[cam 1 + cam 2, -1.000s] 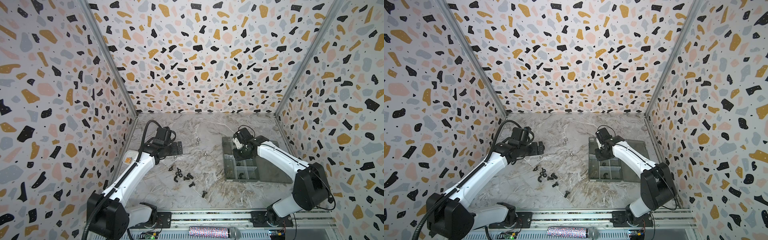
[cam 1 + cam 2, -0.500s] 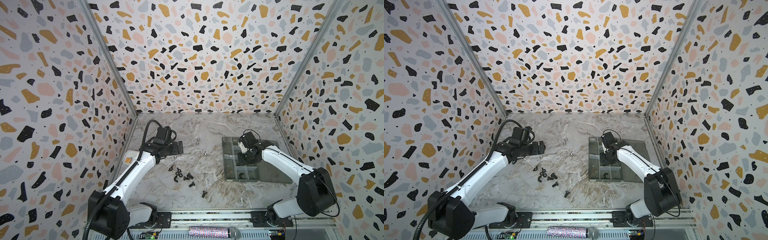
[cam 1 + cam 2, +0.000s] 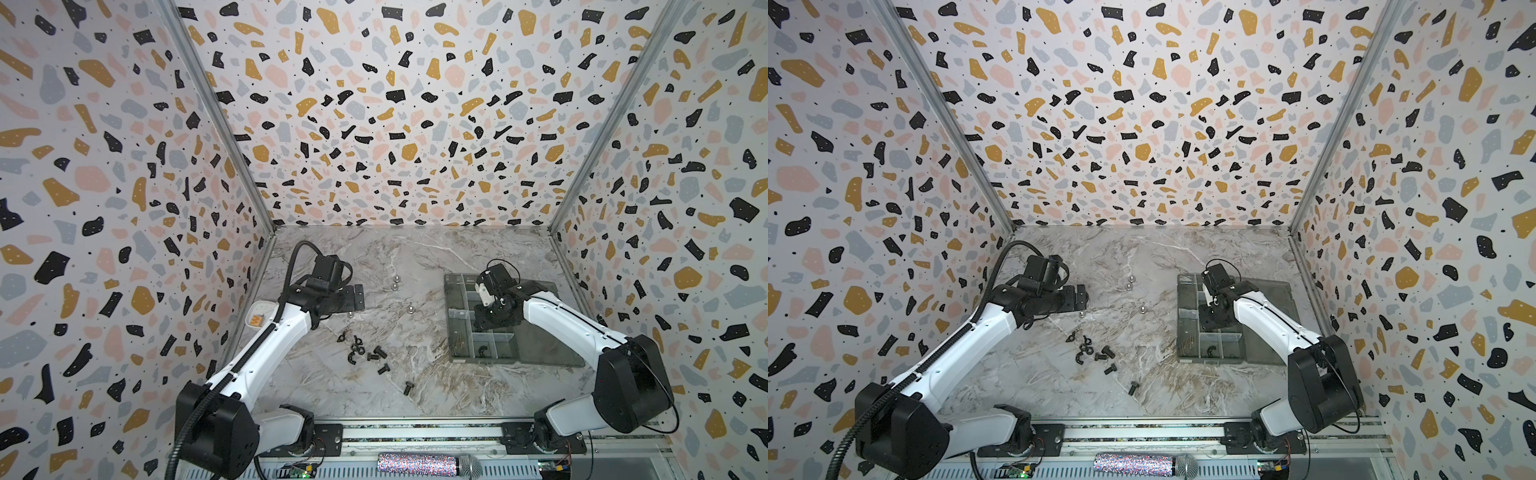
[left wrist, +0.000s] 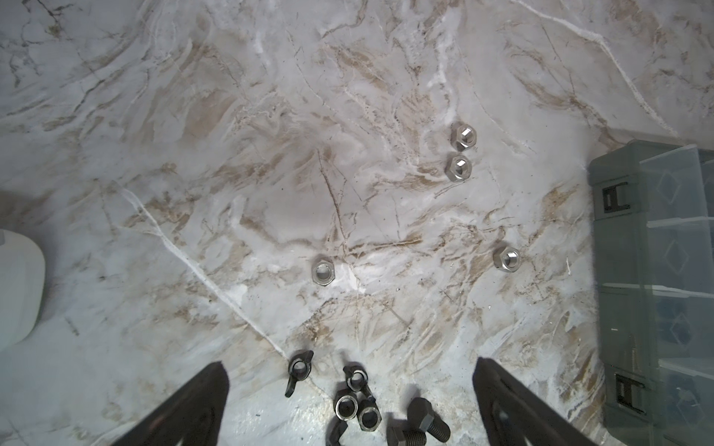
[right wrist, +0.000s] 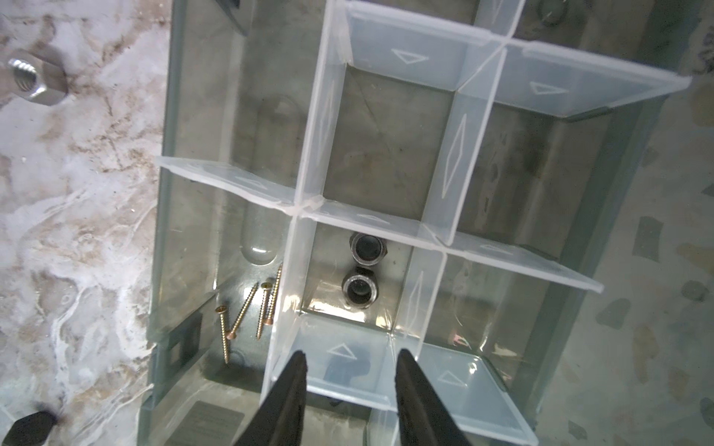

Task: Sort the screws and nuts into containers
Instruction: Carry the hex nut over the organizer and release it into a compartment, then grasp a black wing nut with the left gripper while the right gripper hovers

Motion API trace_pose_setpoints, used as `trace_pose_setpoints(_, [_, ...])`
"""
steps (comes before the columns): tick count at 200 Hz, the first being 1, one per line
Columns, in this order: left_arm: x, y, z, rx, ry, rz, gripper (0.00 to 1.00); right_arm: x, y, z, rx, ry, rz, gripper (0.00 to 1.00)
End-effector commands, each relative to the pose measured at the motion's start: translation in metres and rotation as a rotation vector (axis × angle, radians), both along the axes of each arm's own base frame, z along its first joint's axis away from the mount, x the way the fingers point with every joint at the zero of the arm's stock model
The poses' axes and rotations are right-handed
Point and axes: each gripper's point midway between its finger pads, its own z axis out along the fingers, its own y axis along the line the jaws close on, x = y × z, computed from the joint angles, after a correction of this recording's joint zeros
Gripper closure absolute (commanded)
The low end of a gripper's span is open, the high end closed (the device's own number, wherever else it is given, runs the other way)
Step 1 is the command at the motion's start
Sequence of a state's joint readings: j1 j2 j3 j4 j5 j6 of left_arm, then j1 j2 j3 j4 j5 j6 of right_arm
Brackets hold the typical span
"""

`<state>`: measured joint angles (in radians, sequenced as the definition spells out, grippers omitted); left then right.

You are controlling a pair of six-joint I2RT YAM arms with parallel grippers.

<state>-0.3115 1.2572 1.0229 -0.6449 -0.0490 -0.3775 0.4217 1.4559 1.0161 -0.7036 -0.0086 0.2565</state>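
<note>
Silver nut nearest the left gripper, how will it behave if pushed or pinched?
The silver nut lies flat on the marble table, so a push would probably slide it, not roll it. It looks like solid metal: likely rigid and heavy for its size. Its shiny sides may slip unless pinched across opposite flats.

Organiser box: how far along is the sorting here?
Done: brass screws in one compartment, two black nuts next door. In hand: nothing; right pincer hangs open over the organiser box, left pincer open above the table. Left: four silver nuts, plus black wing nuts and bolts, loose on it.
</note>
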Motion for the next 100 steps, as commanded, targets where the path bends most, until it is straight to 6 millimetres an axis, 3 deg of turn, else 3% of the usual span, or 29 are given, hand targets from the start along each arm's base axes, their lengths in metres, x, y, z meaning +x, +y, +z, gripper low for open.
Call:
trace_pose_setpoints(1, [-0.011, 0.014, -0.011, 0.066, 0.028, 0.037, 0.00, 0.008, 0.006, 0.028, 0.046, -0.057, 0.004, 0.59])
trace_pose_setpoints(63, [-0.033, 0.036, -0.056, 0.134, 0.172, 0.152, 0.03, 0.018, 0.050, 0.063, 0.180, -0.081, 0.071, 0.54])
trace_pose_setpoints(100, [-0.036, 0.038, -0.066, 0.126, 0.192, 0.168, 0.07, 0.021, 0.077, 0.059, 0.205, -0.071, 0.123, 0.56])
